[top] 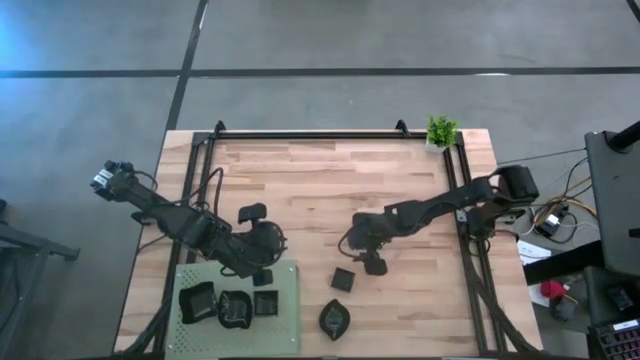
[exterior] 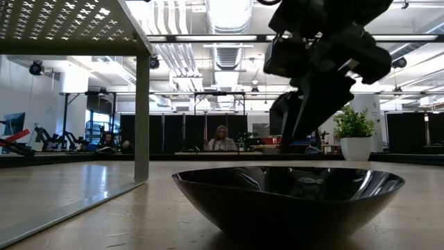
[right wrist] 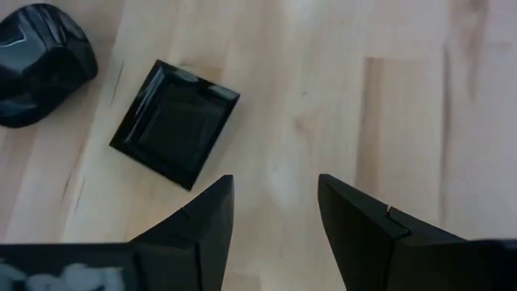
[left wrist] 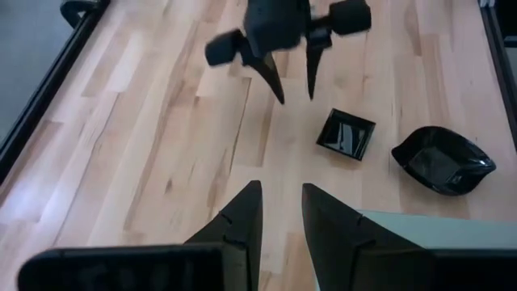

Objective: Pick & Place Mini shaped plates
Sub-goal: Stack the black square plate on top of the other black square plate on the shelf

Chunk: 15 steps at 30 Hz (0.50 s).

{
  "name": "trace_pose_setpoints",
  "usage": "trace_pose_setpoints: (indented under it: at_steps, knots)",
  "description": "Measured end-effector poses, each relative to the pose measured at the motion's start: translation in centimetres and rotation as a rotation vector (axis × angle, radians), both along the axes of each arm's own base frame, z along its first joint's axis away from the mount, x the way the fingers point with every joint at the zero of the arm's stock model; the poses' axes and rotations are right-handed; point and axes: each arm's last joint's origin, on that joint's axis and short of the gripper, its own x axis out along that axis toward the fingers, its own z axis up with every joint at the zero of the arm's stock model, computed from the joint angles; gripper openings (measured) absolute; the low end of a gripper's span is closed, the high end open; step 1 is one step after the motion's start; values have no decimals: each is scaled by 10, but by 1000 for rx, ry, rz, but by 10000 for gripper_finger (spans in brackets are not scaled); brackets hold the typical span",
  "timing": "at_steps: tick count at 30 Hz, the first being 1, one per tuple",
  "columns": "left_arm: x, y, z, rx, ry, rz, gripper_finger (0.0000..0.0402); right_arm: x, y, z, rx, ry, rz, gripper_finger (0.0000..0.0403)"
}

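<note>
**Both claws empty, right one poised beside the square plate**

Right claw (top: 374, 266) sits near desk centre in my high view, fingers apart and holding nothing, with a small square plate (top: 343, 279) just at its 8 o'clock and a leaf-like plate (top: 334, 319) further toward 7 o'clock. My left claw (top: 262, 275) hangs over the upper edge of the light green raised stand, where three more black plates lie: a large one (top: 197, 302), a rounded one (top: 236, 309) and a small square one (top: 265, 302). A potted plant (top: 441, 131) stands at the desk's far right corner.

Low view: the leaf-like plate (exterior: 288, 196) fills the foreground on the desk (exterior: 83, 208), with the right claw (exterior: 300, 121) hanging behind it and the plant (exterior: 354, 135) beyond.

Left wrist view: my own fingers (left wrist: 242, 218) are slightly apart with nothing between them; ahead, the right claw (left wrist: 292, 81) hangs open, the square plate (left wrist: 346, 135) and leaf-like plate (left wrist: 443, 159) to its right and nearer me.

Right wrist view: fingers (right wrist: 206, 214) spread over bare wood, the square plate (right wrist: 174, 123) lying just beside one fingertip, apart from it, and the leaf-like plate (right wrist: 40, 61) beyond.
</note>
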Motion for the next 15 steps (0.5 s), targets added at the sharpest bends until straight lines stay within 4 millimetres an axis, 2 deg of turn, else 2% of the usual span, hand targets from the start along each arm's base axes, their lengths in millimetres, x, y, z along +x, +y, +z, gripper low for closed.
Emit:
trace_pose_setpoints:
  at_steps: [8,15]
  knots:
    - [0,0,0,-5,-3,3,83,13,9,-19,110,-4,71,171]
    - [0,0,0,-8,-7,5,83,18,16,-30,112,-5,84,171]
